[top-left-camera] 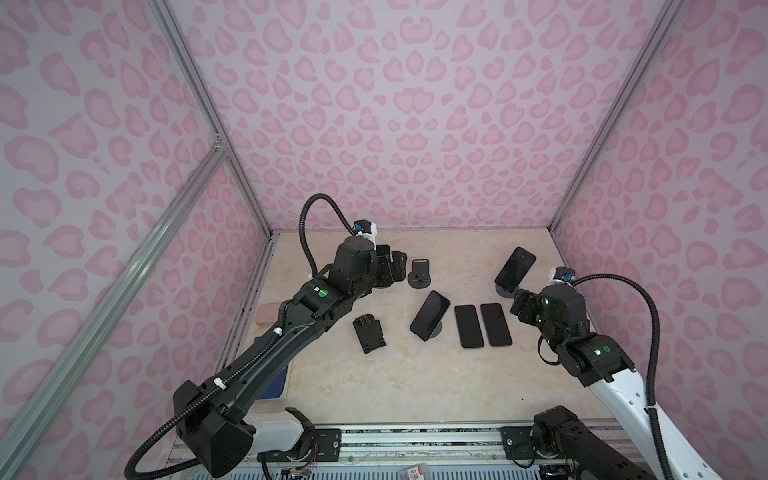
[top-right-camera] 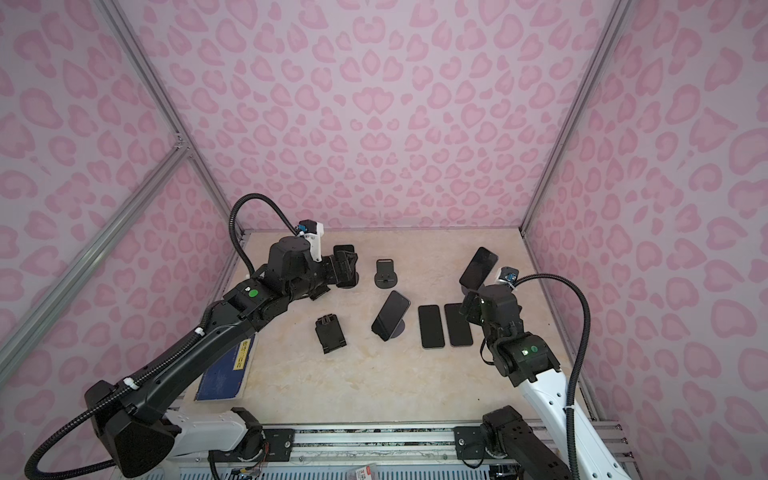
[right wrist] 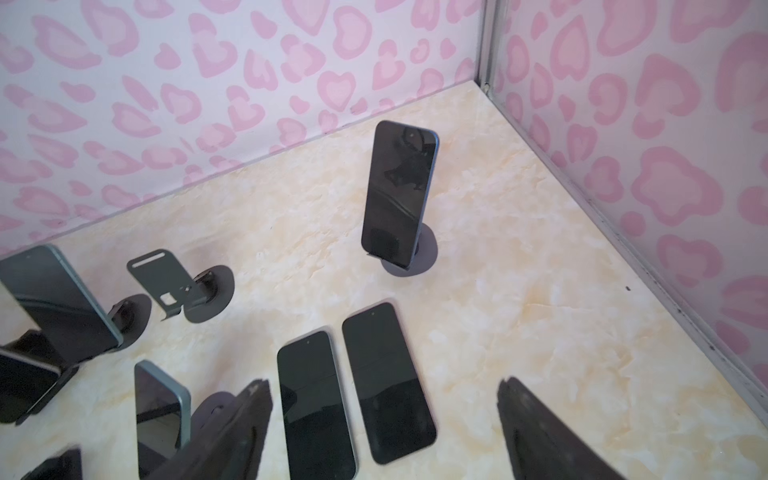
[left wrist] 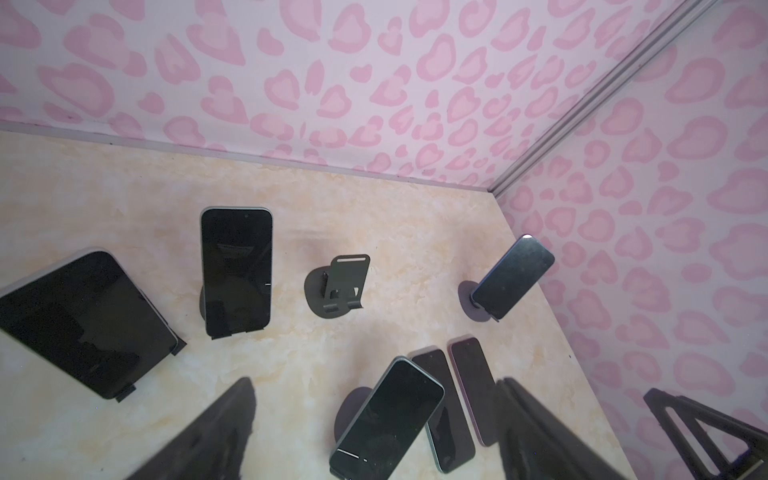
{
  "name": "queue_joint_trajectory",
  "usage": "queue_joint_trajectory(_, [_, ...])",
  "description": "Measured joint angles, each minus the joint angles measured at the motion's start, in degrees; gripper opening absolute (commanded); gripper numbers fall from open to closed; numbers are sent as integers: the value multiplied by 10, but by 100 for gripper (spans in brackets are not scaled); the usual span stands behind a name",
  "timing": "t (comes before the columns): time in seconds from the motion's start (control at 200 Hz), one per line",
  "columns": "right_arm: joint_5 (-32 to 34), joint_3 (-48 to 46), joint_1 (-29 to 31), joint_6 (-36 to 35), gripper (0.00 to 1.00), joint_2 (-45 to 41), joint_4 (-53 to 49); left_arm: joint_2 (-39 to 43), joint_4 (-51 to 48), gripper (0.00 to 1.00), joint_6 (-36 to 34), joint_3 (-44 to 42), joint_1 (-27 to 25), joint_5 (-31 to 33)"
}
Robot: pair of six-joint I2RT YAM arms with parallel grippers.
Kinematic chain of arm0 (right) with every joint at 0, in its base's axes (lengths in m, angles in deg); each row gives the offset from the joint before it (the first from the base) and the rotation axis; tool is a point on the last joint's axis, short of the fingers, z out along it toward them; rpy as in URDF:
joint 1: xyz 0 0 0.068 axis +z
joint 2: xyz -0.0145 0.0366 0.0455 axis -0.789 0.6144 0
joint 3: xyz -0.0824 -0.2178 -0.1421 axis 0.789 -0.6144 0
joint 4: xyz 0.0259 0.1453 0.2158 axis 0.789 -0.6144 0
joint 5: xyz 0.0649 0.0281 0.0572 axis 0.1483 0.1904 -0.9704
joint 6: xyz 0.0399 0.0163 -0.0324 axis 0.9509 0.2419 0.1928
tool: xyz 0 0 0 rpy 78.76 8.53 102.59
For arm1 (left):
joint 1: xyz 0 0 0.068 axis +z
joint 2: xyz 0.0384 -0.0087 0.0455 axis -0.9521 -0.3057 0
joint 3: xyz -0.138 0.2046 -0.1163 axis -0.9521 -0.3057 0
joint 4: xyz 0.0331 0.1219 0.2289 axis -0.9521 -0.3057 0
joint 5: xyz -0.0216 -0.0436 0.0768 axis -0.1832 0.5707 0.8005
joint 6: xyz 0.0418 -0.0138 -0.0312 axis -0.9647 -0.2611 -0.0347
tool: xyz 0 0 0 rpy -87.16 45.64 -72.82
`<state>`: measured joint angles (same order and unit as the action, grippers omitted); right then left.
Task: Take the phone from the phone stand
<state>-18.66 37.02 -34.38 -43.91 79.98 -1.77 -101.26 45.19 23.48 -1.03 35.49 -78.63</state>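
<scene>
a blue mat [top-right-camera: 224,374] lies at the lower left of the tabletop [top-left-camera: 374,386], partly under the left arm. just beyond it, left of centre, a folded stand [top-left-camera: 369,332] lies flat. a pink object [top-left-camera: 268,313] peeks out from under the left arm at the tabletop's left edge; what it is cannot be told.

at mid-frame the centre phone [top-left-camera: 430,313] leans with a dark screen on a round-based stand [top-left-camera: 436,331], not lifted. right of it two flat phones [top-left-camera: 469,326] lie side by side, screens up. the right end effector [top-left-camera: 521,307] hovers just right of them. in the right wrist view its fingers [right wrist: 232,432] stand wide apart and grip nothing.

farther back, at upper centre, a bare stand [top-left-camera: 419,272] stands alone. at the upper right the far right phone [top-left-camera: 515,270] tilts on its own stand, just beyond the right end effector.

the left end effector [top-left-camera: 395,266] hangs at the upper left of the tabletop, just left of the bare stand. its fingers [left wrist: 216,432] are spread wide, holding nothing. the left wrist view shows two more phones propped on stands there: an upright phone [left wrist: 237,270] and a tilted phone [left wrist: 83,324] closer to the lens. in both top views the end effector hides most of them.
</scene>
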Motion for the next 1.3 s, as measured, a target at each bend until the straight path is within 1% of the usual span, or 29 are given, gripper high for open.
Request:
queue_joint_trajectory(0.155, [5,36,-6,0,86,42,0,0,7,97,2,-30,3,58])
queue_joint_trajectory(0.27, [4,62,-6,-1,86,78,0,1,2,97,21,-49,20,92])
queue_joint_trajectory(0.43, [6,87,-9,-3,89,125,13,20,-2,97,42,-71,37,101])
queue_joint_trajectory(0.53, [21,107,-26,-6,91,162,17,23,-2,96,52,-78,42,94])
queue_joint_trajectory(0.725, [76,164,-70,-3,94,248,17,11,-2,95,64,-74,54,51])
queue_joint_trajectory(0.865, [104,226,-80,7,93,325,12,6,-2,94,69,-74,56,23])
queue_joint_trajectory(0.95, [103,254,-80,16,91,352,11,3,-1,94,68,-74,57,5])
queue_joint_trajectory(1.035, [90,256,-69,15,91,352,15,-1,-1,94,68,-73,59,-14])
queue_joint_trajectory(1.12, [72,231,-43,9,91,333,26,-6,3,93,62,-72,60,-40])
queue_joint_trajectory(1.205, [53,196,-25,-3,92,304,38,-18,19,94,42,-69,60,-89])
queue_joint_trajectory(1.3, [24,163,-30,-18,94,267,49,-45,30,95,10,-55,48,-151])
